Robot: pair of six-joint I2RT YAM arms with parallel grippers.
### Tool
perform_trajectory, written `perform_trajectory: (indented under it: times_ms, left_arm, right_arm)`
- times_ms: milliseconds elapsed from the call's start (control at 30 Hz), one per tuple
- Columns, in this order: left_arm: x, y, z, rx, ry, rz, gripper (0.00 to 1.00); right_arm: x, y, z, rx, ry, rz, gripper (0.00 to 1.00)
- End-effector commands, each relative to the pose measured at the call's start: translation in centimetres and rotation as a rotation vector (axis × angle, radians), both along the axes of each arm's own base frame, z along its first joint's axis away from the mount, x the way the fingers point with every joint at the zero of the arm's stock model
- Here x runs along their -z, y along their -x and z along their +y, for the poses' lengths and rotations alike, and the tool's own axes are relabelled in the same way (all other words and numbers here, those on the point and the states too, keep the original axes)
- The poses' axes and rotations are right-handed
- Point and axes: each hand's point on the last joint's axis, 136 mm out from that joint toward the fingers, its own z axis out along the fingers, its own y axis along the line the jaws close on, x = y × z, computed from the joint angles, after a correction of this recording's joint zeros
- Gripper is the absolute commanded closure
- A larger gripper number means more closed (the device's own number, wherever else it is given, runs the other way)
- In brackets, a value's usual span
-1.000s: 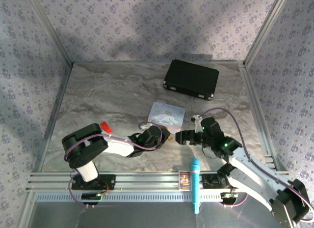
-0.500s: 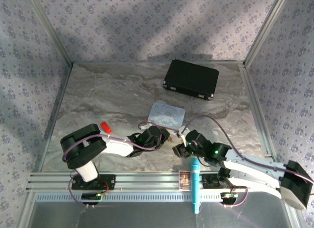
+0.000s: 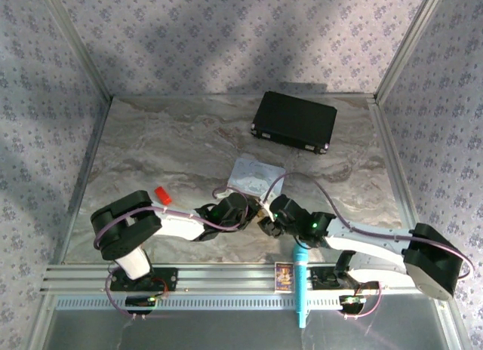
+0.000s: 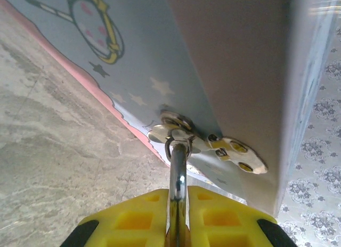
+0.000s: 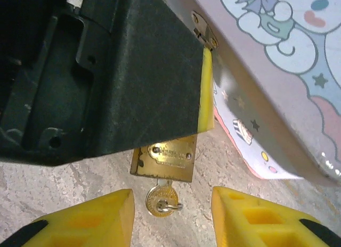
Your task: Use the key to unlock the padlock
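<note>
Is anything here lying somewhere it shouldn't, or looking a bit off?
A turquoise microphone-like object lies across the metal rail in front of the table, off its marbled top and away from the work. Otherwise nothing stands out: the key sits in the padlock, with the right gripper open around it.

The top camera looks down from above and behind the arm bases over the whole worktop (image 3: 166, 146), with the pale blue tin (image 3: 256, 175) near centre. Both wrist cameras sit low, very close to that tin's near edge, sharing the padlock (image 5: 164, 155) from opposite sides.
</note>
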Motion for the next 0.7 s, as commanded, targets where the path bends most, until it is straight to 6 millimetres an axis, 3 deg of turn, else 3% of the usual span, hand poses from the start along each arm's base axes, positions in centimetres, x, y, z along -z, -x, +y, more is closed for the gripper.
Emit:
perform_trajectory:
  times_ms: [0, 233, 533, 667]
  left_arm:
    - [-2.4, 0.0, -0.7, 0.015, 0.079, -0.019, 1.00]
    - [-2.4, 0.1, -0.8, 0.021, 0.088, -0.013, 1.00]
    - [-2.1, 0.5, -0.8, 0.032, 0.094, 0.003, 1.00]
    - [-1.8, 0.6, -0.6, 0.031, 0.090, 0.007, 1.00]
  right_arm:
    - [-0.5, -0.6, 0.6, -0.020, -0.005, -0.022, 0.59]
    - [0.1, -0.6, 0.7, -0.039, -0.010, -0.008, 0.57]
    - [-0.6, -1.3, 0.7, -0.047, -0.120, 0.027, 0.82]
    - [-0.8, -1.3, 0.3, -0.043, -0.215, 0.086, 0.85]
